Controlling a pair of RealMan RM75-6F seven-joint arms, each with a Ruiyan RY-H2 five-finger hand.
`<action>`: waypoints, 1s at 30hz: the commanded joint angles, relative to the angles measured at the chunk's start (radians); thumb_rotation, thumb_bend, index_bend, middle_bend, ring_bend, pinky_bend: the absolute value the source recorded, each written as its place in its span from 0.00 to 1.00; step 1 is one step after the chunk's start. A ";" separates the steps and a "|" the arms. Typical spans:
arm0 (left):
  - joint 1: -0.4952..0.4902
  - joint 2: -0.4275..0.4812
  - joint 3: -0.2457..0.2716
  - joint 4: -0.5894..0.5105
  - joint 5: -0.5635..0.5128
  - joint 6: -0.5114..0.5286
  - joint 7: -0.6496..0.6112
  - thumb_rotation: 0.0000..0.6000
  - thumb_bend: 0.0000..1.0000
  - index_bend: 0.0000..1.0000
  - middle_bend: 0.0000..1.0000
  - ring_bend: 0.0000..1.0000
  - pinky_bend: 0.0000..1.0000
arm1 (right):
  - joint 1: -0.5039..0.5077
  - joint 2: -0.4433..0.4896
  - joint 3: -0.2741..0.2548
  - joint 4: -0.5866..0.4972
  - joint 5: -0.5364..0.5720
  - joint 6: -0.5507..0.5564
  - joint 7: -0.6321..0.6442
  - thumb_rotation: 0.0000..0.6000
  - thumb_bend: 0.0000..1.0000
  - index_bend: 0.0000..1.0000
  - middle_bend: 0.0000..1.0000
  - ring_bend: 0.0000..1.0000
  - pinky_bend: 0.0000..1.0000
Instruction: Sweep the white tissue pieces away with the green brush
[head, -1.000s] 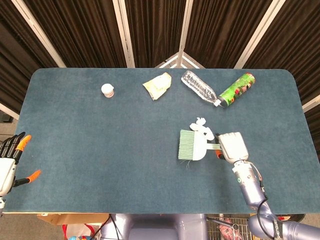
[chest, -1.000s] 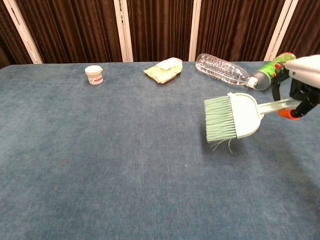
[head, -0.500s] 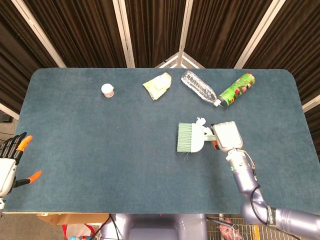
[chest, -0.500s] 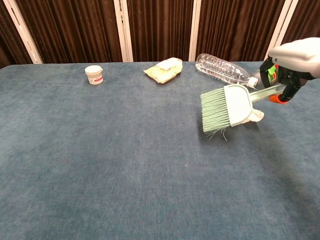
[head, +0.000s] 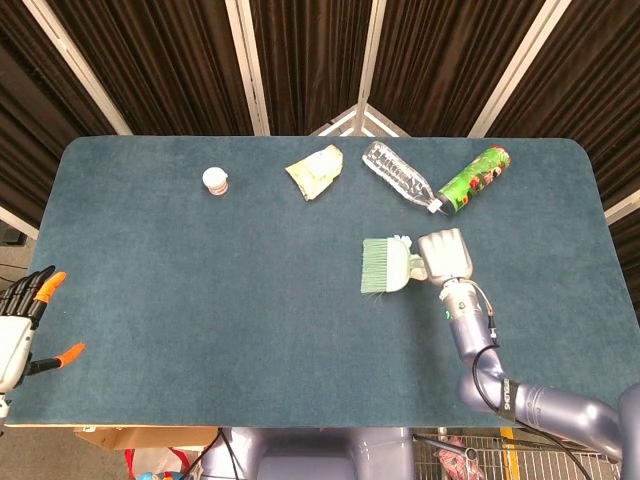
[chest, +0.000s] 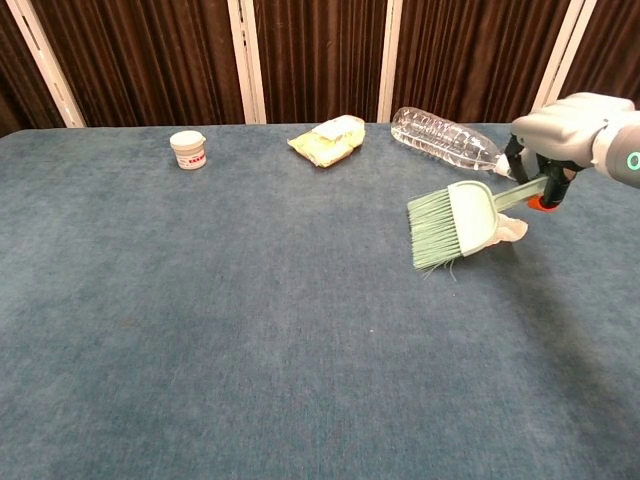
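Green bristles of the brush (head: 383, 267) pointed toward the robot's left, with the pale head behind them and the handle running into the right hand (head: 443, 255). That hand gripped the handle, fingers closed around it; in the chest view its grey shell (chest: 562, 125) sat above the handle, an orange fingertip showing beneath. The brush (chest: 456, 221) was held over the blue table (head: 200, 300), its bristles angled down; whether they touched the cloth could not be told.

A white tissue piece (chest: 512, 230) lay just behind the brush head, on the side away from the bristles, mostly hidden by it. From above only a small white scrap (head: 403, 241) showed at the brush's far edge.

The left hand (head: 22, 325) hung off the table's near left corner, fingers spread apart, orange tips visible, holding nothing.

Along the far side of the table lay a small white jar (head: 215, 180), a crumpled yellow packet (head: 315, 171), a clear bottle (head: 400, 176) on its side, and a green can (head: 473, 178) also on its side, its end touching the bottle's cap.
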 joint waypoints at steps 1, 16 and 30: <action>0.000 0.002 0.001 0.000 0.002 0.001 -0.004 1.00 0.00 0.00 0.00 0.00 0.02 | 0.004 0.007 -0.022 0.030 0.023 0.014 -0.022 1.00 0.66 0.83 0.99 0.98 0.79; 0.001 0.004 0.010 -0.018 0.025 0.012 -0.001 1.00 0.00 0.00 0.00 0.00 0.02 | -0.035 0.169 -0.080 -0.044 0.066 0.104 -0.072 1.00 0.66 0.83 0.99 0.98 0.79; -0.008 -0.003 0.004 -0.018 0.021 0.003 0.009 1.00 0.00 0.00 0.00 0.00 0.02 | 0.017 0.291 -0.011 -0.203 0.068 0.156 -0.087 1.00 0.66 0.83 0.99 0.98 0.79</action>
